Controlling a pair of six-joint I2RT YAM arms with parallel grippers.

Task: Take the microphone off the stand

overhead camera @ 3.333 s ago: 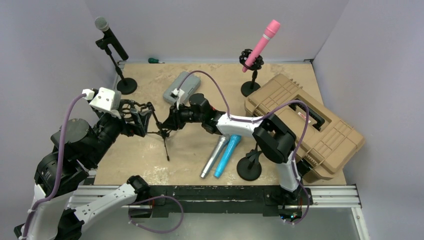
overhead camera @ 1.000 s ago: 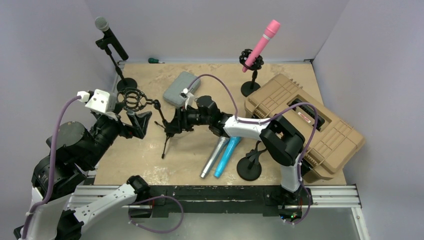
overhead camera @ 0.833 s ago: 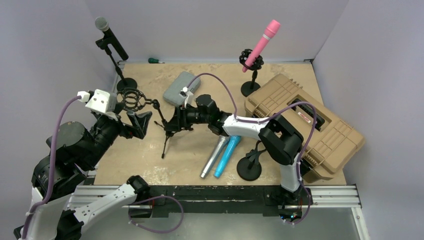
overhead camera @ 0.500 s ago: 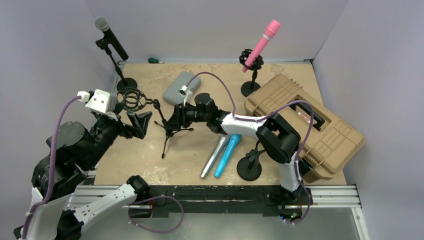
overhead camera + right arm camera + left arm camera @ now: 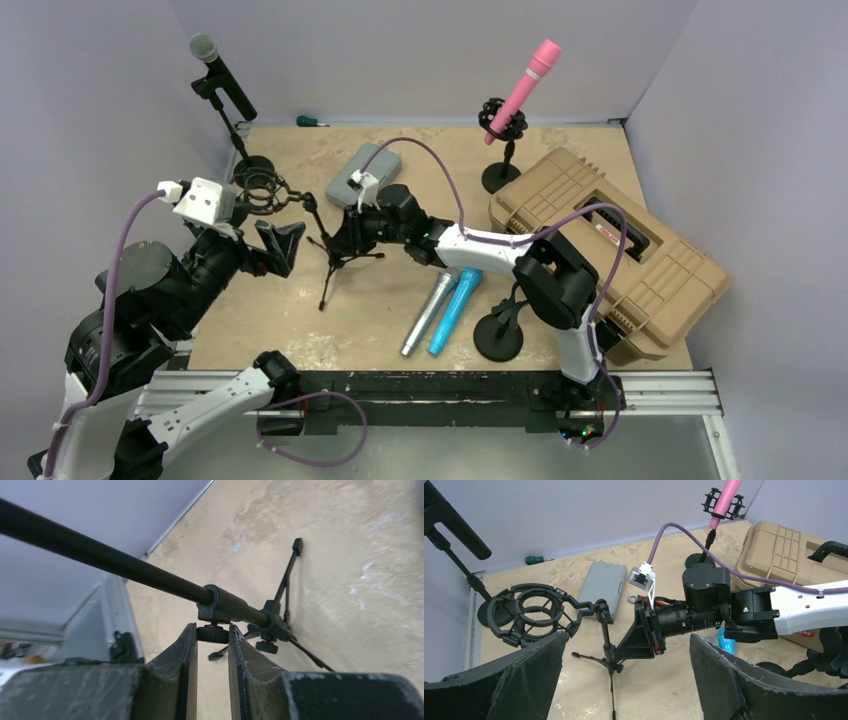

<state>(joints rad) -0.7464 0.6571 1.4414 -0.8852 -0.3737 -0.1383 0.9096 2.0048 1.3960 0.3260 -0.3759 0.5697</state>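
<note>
Black tripod stand (image 5: 235, 611), its shock mount (image 5: 504, 630) empty, is pinched at the collar knob by the right gripper (image 5: 212, 635); the left gripper (image 5: 626, 640) hovers spread wide. Apparently the empty stand's knob is being turned. Black microphone (image 5: 225, 75) and pink microphone (image 5: 525, 85) sit clipped at the far corners; the next move calls for letting go of the knob.
</note>
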